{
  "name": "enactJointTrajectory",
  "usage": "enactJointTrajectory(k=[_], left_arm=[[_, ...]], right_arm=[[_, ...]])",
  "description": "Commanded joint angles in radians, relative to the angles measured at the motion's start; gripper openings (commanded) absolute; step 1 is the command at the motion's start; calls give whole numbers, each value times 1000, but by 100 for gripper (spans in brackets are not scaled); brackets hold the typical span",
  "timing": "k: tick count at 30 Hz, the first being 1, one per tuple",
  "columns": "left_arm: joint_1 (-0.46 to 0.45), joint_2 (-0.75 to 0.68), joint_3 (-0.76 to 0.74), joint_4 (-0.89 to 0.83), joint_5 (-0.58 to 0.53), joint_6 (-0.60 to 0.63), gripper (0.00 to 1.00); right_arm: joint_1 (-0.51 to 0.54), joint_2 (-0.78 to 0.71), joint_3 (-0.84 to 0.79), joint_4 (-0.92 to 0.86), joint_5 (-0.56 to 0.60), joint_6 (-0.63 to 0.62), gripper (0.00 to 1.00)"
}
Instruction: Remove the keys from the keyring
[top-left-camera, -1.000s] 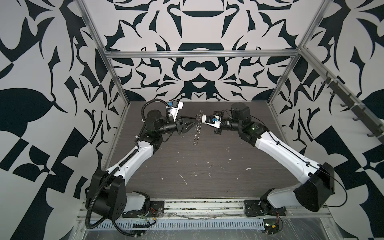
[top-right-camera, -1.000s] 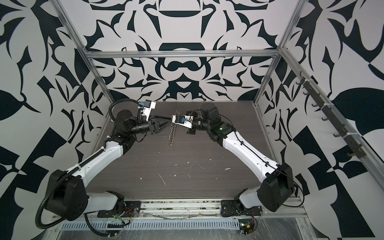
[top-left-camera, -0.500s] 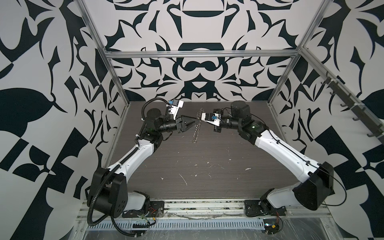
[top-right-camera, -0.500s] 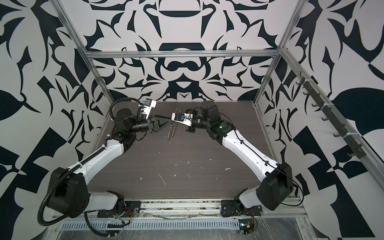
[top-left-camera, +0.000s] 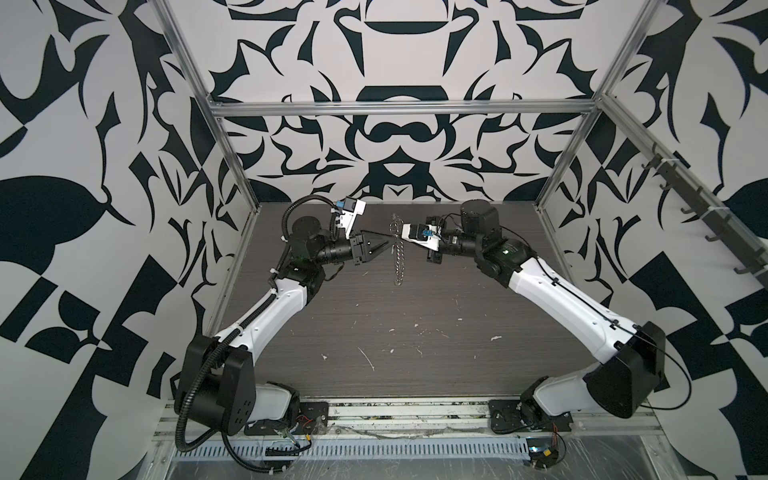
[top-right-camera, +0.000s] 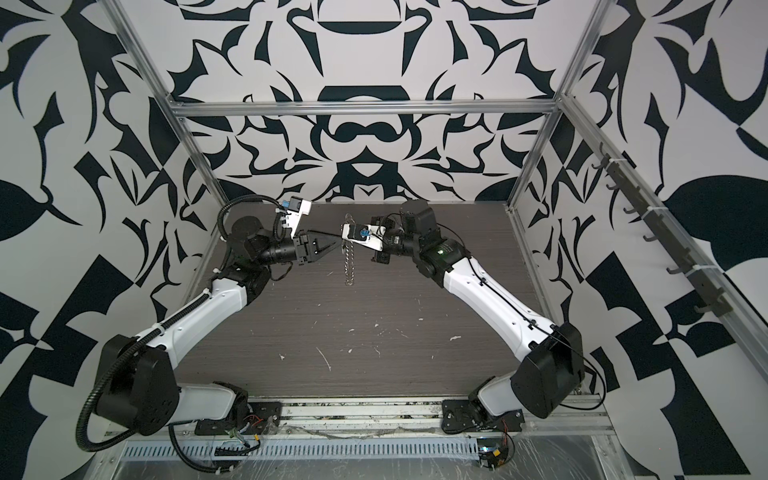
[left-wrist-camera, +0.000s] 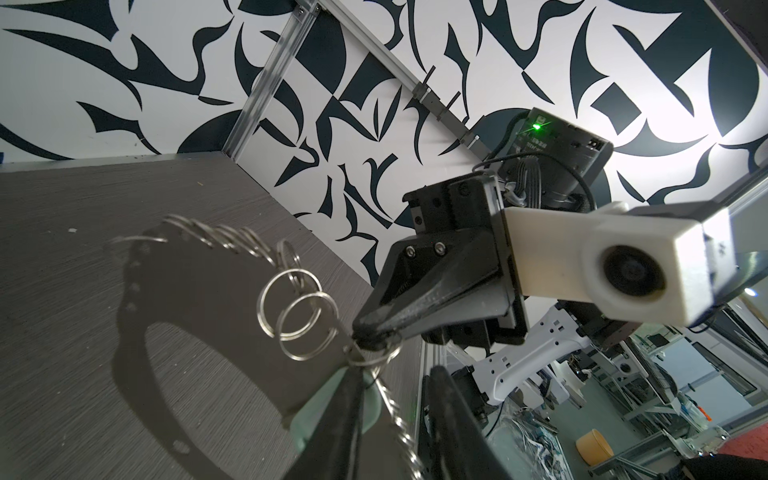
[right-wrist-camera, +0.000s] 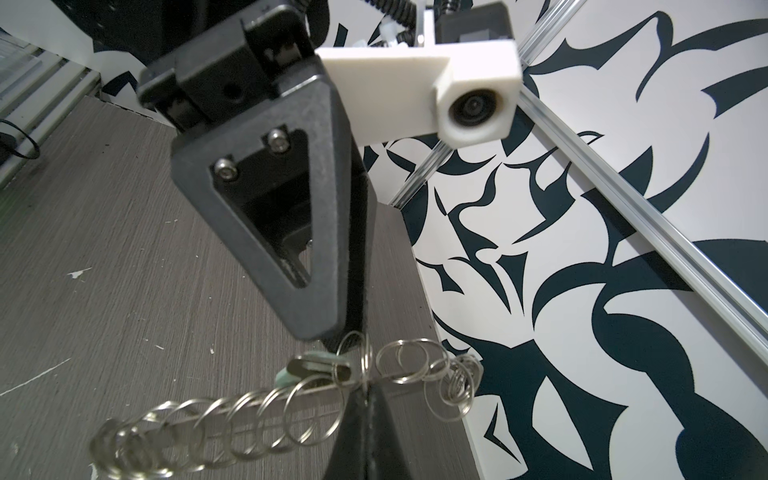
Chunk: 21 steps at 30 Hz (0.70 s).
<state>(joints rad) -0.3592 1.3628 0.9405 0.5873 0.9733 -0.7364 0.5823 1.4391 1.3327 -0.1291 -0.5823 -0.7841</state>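
Observation:
The keyring (top-left-camera: 398, 266) hangs in the air mid-table as a chain of small silver split rings (top-right-camera: 349, 266). Its grey band hoop (left-wrist-camera: 133, 299) looms dark and blurred in the left wrist view. My right gripper (right-wrist-camera: 365, 384) is shut on one split ring near the chain's top (left-wrist-camera: 365, 334). The keys, a pale mint oval tag (left-wrist-camera: 313, 415), lie against one finger of my left gripper (left-wrist-camera: 395, 374), partly in its gap. Those jaws stand apart, with a strand of rings between them. In the right wrist view, the left gripper (right-wrist-camera: 338, 338) touches the tag (right-wrist-camera: 286, 376).
White flecks (top-left-camera: 368, 357) dot the dark wood-grain table (top-left-camera: 415, 374). Aluminium frame posts (top-left-camera: 232, 158) stand at the back corners. A rail of dark hooks (top-left-camera: 706, 224) runs along the right wall. Both arm bases sit at the front edge.
My left gripper's jaws have narrowed around the tag end of the chain. The right gripper has kept its hold on the ring, nearly still.

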Motion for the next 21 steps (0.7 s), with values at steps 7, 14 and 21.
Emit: enactJointTrajectory(k=[7,14,21], left_arm=[[1,2,18,32,18,10,23],[0,1,16,31,16,15,19],[1,-4,25,-49,-16,51,16]], right_arm=[[4,1,62,9,-19,20,0],[6,7,69,-1,-17,20,0],[8,4,71,-6,-11,14,0]])
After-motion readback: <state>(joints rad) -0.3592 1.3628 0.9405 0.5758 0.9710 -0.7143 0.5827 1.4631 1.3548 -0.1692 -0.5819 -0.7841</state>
